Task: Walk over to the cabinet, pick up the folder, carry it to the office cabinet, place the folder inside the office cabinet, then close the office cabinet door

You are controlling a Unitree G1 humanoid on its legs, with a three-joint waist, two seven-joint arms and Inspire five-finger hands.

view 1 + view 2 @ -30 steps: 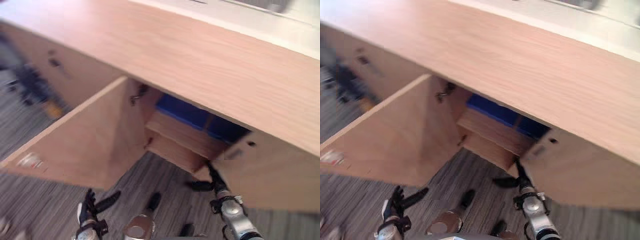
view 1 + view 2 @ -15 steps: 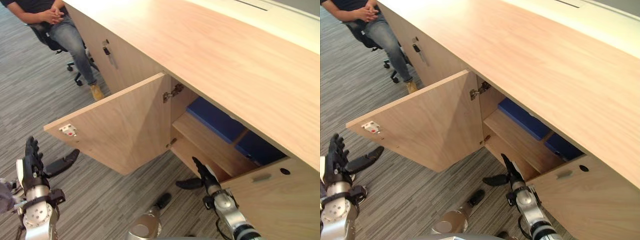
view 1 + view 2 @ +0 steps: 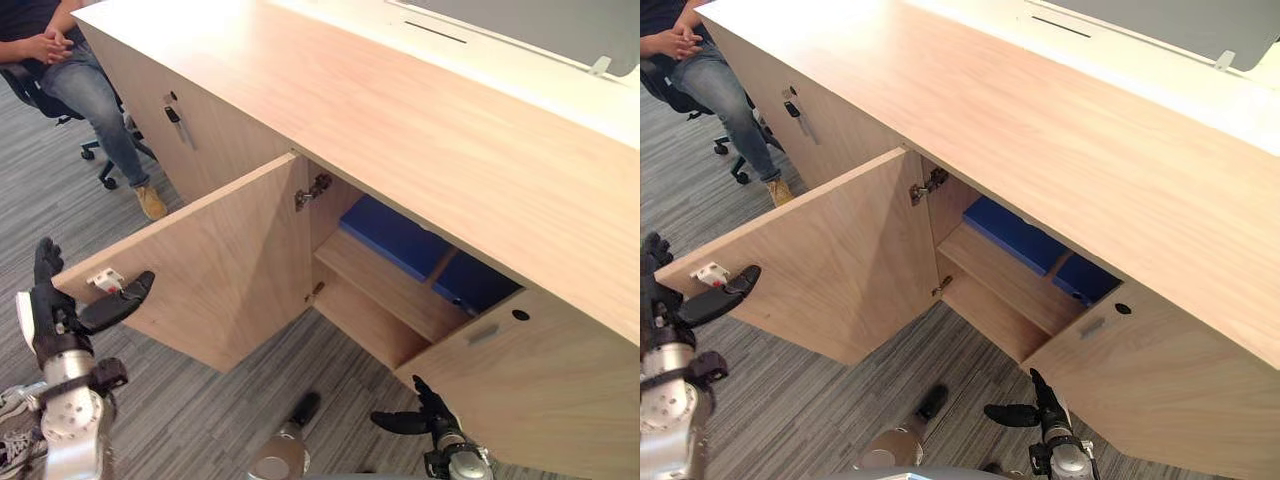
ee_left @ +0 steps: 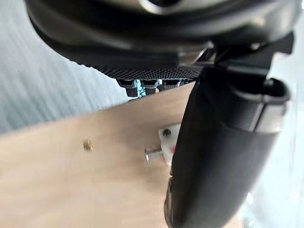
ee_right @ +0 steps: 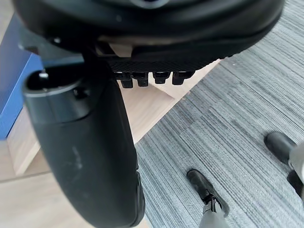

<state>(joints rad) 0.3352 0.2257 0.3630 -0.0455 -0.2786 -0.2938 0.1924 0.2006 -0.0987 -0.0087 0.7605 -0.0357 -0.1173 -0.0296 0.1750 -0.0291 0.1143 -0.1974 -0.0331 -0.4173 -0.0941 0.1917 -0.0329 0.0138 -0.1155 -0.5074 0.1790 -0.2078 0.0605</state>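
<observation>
Blue folder point(image 3: 395, 235) shelved, your left hand point(image 3: 50, 315) stands straight-fingered and empty at nine o'clock by the open door point(image 3: 220, 270), seemingly poised to push; right hand point(image 3: 432, 418) idles open.

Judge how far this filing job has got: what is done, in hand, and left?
Done: a blue folder lies on a shelf inside the office cabinet. In hand: the open left hand is at the free edge of the open door; the right hand hangs open, empty. Left: swinging the door shut.
</observation>
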